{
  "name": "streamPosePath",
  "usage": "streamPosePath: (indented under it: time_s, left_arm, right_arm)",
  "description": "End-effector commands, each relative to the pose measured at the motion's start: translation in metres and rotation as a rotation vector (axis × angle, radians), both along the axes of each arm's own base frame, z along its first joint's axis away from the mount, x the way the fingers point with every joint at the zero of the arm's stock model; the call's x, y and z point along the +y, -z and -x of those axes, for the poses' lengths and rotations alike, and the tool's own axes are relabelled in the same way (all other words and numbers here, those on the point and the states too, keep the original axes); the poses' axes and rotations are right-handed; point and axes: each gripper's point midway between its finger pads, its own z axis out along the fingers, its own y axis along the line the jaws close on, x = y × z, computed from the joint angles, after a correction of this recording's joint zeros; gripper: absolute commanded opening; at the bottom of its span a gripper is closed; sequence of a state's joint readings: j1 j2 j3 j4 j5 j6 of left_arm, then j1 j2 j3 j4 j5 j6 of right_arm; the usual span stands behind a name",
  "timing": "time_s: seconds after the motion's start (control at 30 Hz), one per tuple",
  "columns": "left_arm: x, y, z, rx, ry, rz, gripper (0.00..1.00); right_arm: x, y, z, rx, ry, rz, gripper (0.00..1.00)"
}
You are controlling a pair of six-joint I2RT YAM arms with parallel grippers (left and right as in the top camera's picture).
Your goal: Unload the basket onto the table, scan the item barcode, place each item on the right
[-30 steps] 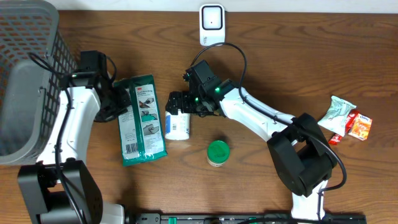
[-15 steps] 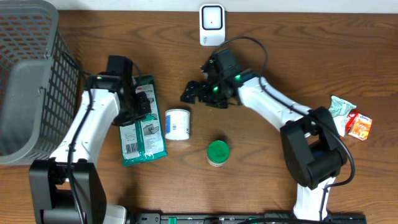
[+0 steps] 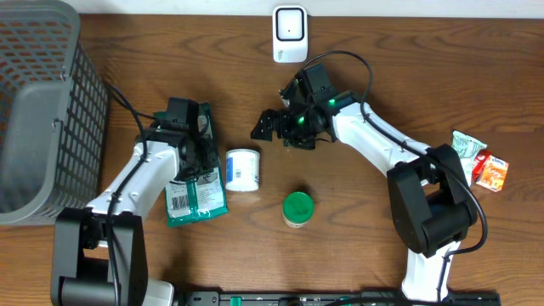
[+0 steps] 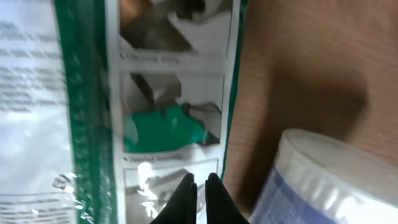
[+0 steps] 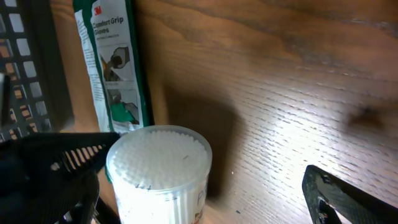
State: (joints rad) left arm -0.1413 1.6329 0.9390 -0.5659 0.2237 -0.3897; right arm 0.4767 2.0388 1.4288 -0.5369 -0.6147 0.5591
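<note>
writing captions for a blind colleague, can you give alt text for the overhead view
From above, the shut left gripper sits over a green-and-white package lying flat on a wooden table, a white tub to its right. The open right gripper hovers nearer the white scanner at the table's far edge. A grey basket stands at far left.

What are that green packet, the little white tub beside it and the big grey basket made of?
Green packet: glossy plastic film, judging by the glare and wrinkles on it.
White tub: probably plastic, clear on top, since white cotton tips show through.
Grey basket: an open, moulded-looking grid, likely matte plastic, though coated wire is possible.
</note>
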Motion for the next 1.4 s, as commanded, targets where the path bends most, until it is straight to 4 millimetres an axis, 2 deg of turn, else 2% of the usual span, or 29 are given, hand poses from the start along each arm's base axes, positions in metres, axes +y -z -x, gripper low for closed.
streamPosePath:
  time_s: [0.0, 0.1, 0.23, 0.53, 0.63, 0.73, 0.87, 0.97, 1.2, 1.37]
  left_arm:
    - [-0.022, 0.003, 0.007, 0.032, 0.029, 0.093, 0.08]
    - [-0.034, 0.001, 0.011, 0.038, 0.06, 0.123, 0.08]
    - [-0.04, 0.001, 0.013, 0.038, 0.08, 0.123, 0.08]
    - [-0.042, -0.001, 0.006, 0.008, 0.085, 0.126, 0.09]
    - [-0.042, -0.001, 0.005, 0.005, 0.085, 0.127, 0.12]
    - [-0.042, -0.001, 0.006, 0.006, 0.085, 0.127, 0.12]
    - [-0.042, -0.001, 0.006, 0.005, 0.085, 0.127, 0.12]
    - [-0.042, -0.001, 0.004, -0.007, 0.099, 0.122, 0.12]
    - [-0.044, -0.004, -0.005, -0.047, 0.109, 0.126, 0.13]
    - [-0.045, -0.005, -0.01, -0.067, 0.11, 0.13, 0.13]
  right_arm:
    - [0.008, -0.008, 0.002, -0.015, -0.029, -0.02, 0.99]
    - [0.011, -0.009, 0.008, 0.008, -0.043, -0.036, 0.99]
    - [0.015, -0.01, 0.016, 0.034, -0.064, -0.05, 0.99]
    - [0.032, -0.004, 0.032, 0.04, -0.074, 0.0, 0.99]
    - [0.04, -0.003, 0.043, 0.048, -0.101, 0.006, 0.99]
    - [0.04, 0.004, 0.048, 0.035, -0.102, 0.064, 0.99]
    - [0.021, 0.021, 0.047, 0.001, -0.062, 0.229, 0.99]
    - [0.015, 0.025, 0.04, -0.058, -0.066, 0.286, 0.99]
    - [0.033, 0.013, 0.015, -0.217, -0.107, 0.216, 0.99]
    - [0.035, 0.011, 0.011, -0.235, -0.103, 0.207, 0.99]
